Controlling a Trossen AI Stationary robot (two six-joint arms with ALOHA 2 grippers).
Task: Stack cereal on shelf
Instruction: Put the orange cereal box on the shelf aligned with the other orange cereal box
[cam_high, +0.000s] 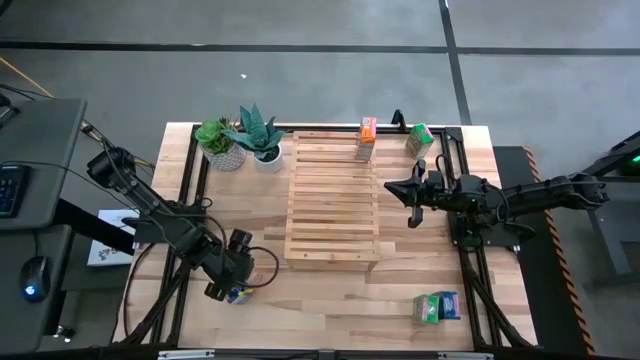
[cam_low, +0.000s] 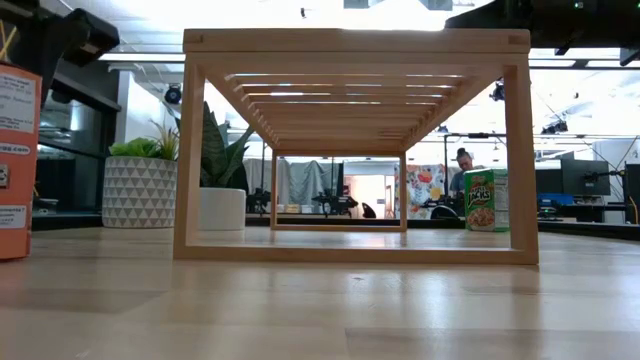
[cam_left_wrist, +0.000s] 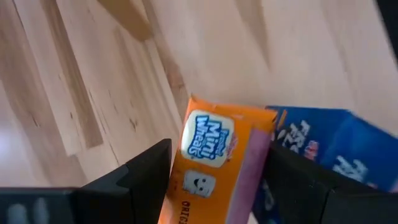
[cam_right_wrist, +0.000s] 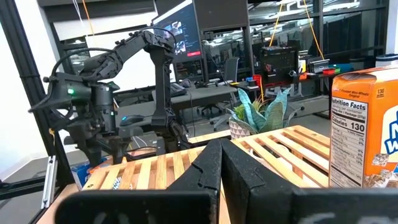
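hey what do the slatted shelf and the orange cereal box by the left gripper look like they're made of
The shelf looks like pale unfinished wood: grain shows on its slats and frame. The orange box, between the left gripper's fingers, looks like thin printed cardboard with a slightly glossy face, folded at crisp edges.

One camera is looking straight down on the whole table (cam_high: 330, 300) and shelf (cam_high: 333, 200); another is sitting at tabletop height, facing level through the shelf (cam_low: 355, 45) into the room. Each wrist camera is looking past its own fingers (the left very close to an orange box (cam_left_wrist: 214, 168)), the right across the shelf (cam_right_wrist: 280, 146)
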